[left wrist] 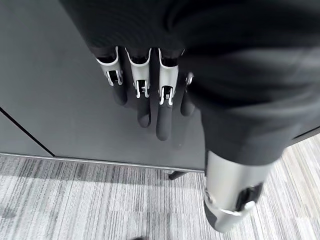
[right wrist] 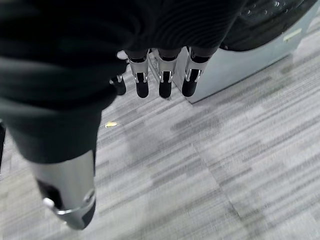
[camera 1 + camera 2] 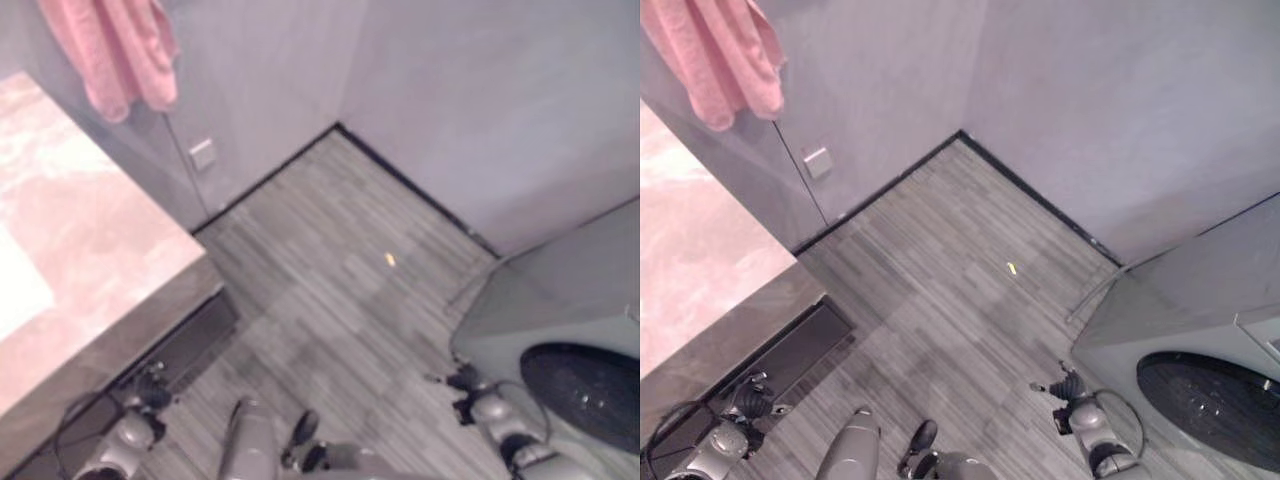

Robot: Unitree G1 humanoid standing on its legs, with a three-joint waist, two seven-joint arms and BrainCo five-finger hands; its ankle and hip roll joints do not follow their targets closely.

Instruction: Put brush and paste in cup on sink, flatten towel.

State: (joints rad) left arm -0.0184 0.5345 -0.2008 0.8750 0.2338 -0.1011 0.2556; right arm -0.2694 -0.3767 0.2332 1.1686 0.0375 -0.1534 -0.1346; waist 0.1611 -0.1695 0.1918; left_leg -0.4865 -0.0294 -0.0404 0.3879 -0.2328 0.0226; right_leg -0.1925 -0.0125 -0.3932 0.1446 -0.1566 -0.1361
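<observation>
A pink towel (image 3: 115,50) hangs bunched on the wall at the upper left, above a pinkish marble counter (image 3: 90,230). A white basin edge (image 3: 15,290) shows at the counter's left. My left hand (image 1: 150,95) hangs low beside the dark cabinet front (image 1: 60,75) under the counter, fingers straight and holding nothing; it also appears at the lower left (image 3: 150,388). My right hand (image 2: 162,80) hangs over the grey floor next to the washing machine, fingers straight and empty, and is seen at the lower right (image 3: 462,380).
A grey washing machine (image 3: 1200,390) with a dark round door stands at the lower right. Grey walls meet in a corner ahead, with a socket plate (image 3: 203,153) on the left wall. A small yellow scrap (image 3: 390,259) lies on the wood-pattern floor.
</observation>
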